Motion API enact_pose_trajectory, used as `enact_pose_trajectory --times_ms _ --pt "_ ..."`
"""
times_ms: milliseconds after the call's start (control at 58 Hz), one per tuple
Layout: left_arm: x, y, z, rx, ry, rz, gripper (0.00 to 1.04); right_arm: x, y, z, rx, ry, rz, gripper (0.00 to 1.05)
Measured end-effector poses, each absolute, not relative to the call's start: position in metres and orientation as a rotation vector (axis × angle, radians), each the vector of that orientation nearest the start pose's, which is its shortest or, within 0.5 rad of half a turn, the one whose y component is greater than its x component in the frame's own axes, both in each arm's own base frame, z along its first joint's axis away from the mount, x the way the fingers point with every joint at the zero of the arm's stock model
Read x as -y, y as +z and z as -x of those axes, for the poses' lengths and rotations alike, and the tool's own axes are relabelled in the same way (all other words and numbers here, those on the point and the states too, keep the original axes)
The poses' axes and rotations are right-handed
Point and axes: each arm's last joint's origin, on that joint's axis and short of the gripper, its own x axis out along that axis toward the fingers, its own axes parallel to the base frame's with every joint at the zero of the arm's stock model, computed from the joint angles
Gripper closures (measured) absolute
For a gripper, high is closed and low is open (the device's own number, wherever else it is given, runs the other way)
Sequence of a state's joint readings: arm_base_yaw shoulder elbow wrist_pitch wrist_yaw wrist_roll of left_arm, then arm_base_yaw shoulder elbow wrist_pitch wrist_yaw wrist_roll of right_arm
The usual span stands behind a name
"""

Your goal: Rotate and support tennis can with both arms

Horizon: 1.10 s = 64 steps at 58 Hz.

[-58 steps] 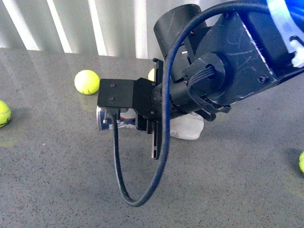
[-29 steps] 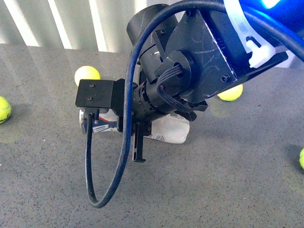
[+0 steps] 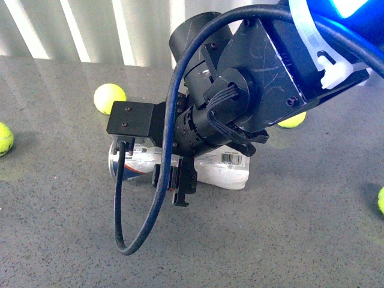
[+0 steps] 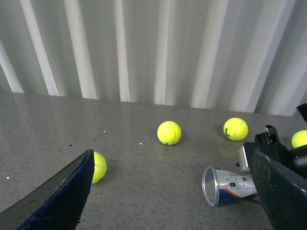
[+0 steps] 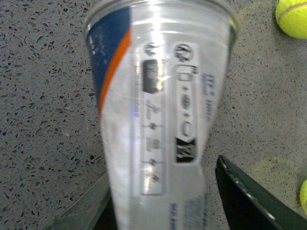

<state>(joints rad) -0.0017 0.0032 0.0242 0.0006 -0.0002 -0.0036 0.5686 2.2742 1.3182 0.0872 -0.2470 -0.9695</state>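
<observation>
- The can (image 3: 225, 171) lies on its side on the grey worktop (image 3: 288, 240), well in from the far edge, with its long axis running left to right.
- Its open metal rim (image 3: 113, 162) faces left. We see the blue and orange of the label at that end, and the white part with the barcode (image 3: 231, 158) at the right end.
- The right gripper (image 3: 177, 177) sits over the can's middle. In the right wrist view its fingers (image 5: 254, 201) stand on either side of the can with the jaws spread. A sliver of worktop shows between one finger and the can, and we cannot tell whether the other finger touches it.
- The right arm (image 3: 258, 78) reaches in from the right above the can and hides its middle. A black cable (image 3: 120, 222) loops down from the arm in front of the can.
- The left gripper (image 4: 171, 160) shows only in its own wrist view. Its jaws are spread wide, with its fingers (image 4: 62, 201) over bare worktop. That view looks into the can's open end, and we cannot tell how near the gripper is to the can.
- The far ball (image 3: 110, 98) lies near the far edge, beyond the can's open end.
- The hidden ball (image 3: 292, 120) lies beyond the barcode end, half covered by the arm.
- The left ball (image 3: 3, 139) lies well apart, towards the left edge.
- The right ball (image 3: 381, 201) lies well apart, towards the right edge.
- A ribbed white wall (image 3: 90, 30) rises behind the far edge.
</observation>
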Motion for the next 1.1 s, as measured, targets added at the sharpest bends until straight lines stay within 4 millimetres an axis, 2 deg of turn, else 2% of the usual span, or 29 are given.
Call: enact_pose_trajectory --times_ms 69,172,448,621,810,1103 --pt "0.000 0.172 -0.096 0.022 -0.002 0.004 0.07 -0.245 0.066 -0.369 -0.448 1.135 0.988 0.18" --pt "0.000 0.172 -0.096 0.022 -0.002 0.004 0.07 -0.245 0.067 -0.365 -0.462 1.135 0.965 0.05" --pt "0.000 0.172 -0.096 0.022 -0.002 0.004 0.07 -0.239 0.092 -0.351 -0.456 1.123 0.874 0.07" --pt "0.000 0.172 -0.096 0.022 -0.002 0.004 0.07 -0.222 0.094 -0.337 -0.492 1.105 0.853 0.07" --pt "0.000 0.172 -0.096 0.022 -0.002 0.004 0.07 -0.193 0.102 -0.332 -0.496 1.043 0.834 0.07" --pt "0.000 0.172 -0.096 0.022 -0.002 0.004 0.07 -0.112 0.129 -0.322 -0.465 0.824 0.780 0.07"
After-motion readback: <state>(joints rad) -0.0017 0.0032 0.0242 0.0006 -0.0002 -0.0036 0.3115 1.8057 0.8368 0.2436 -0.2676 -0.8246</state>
